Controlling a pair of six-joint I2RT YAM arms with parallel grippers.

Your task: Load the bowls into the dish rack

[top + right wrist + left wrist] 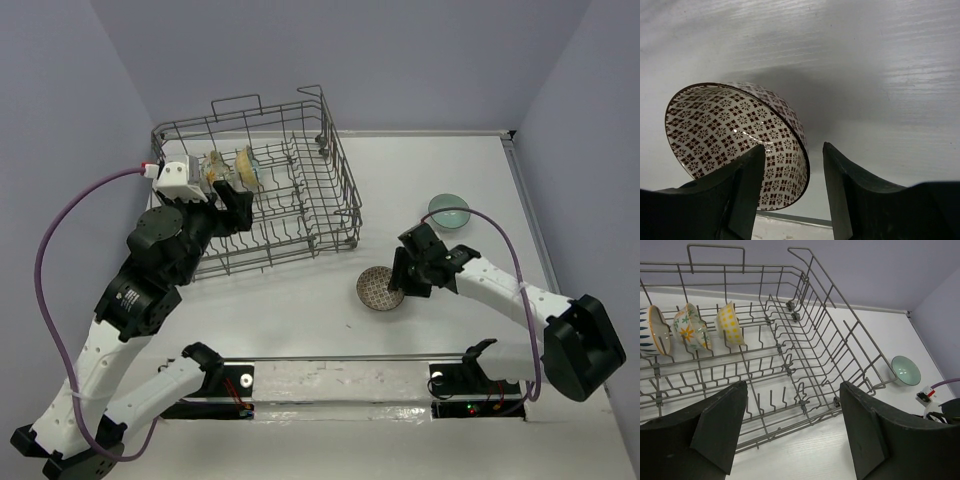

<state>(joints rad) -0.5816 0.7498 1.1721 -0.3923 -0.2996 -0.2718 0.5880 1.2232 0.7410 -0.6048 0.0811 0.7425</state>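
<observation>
The grey wire dish rack [322, 200] stands at the back left and fills the left wrist view [840, 335]. Three bowls stand on edge between its tines: a cream one [655, 332], a flowered one [690, 327] and a yellow-patterned one [731, 322]. My left gripper [238, 200] is open and empty over the rack's near side [792, 390]. The brown-patterned bowl [376, 290] lies on the table. My right gripper [402, 282] is open, one finger inside the bowl's rim [735, 130] and one outside, with a gap showing. A teal bowl [448, 211] sits at the right.
The teal bowl also shows in the left wrist view [905, 370], beyond the rack's right wall. Purple walls close the table at the back and sides. A black and silver rail [340, 378] runs along the near edge between the arm bases.
</observation>
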